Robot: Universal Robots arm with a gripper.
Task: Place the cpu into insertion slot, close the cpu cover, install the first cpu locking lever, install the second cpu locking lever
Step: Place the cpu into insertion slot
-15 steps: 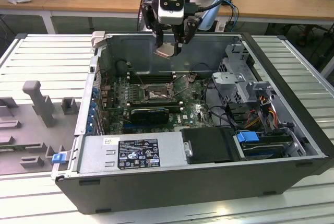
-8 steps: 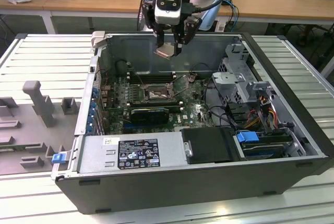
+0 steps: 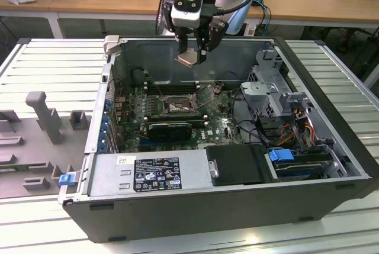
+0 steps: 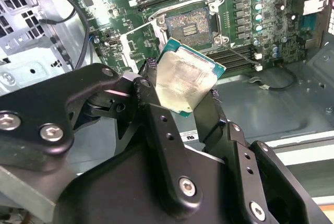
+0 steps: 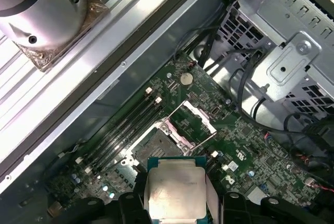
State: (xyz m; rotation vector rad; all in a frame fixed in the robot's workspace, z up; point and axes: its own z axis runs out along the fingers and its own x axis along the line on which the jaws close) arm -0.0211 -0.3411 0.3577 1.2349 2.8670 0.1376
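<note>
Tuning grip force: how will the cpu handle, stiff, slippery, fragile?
The cpu looks thin, flat and unbent in the gripper, so probably stiff and light. Its smooth metal top could slip. The thin green edge may chip if squeezed.

Bright and even from overhead in the exterior view. Washes the ribbed table (image 3: pixel 53 67) pale, leaves the inside of the open case (image 3: pixel 237 206) in soft shadow. Lays a dull, patchy sheen on the cpu (image 4: pixel 185 80) in both wrist views. Glares off the silver drive cage (image 5: pixel 292 62); dims over the green board (image 5: pixel 250 156).
</note>
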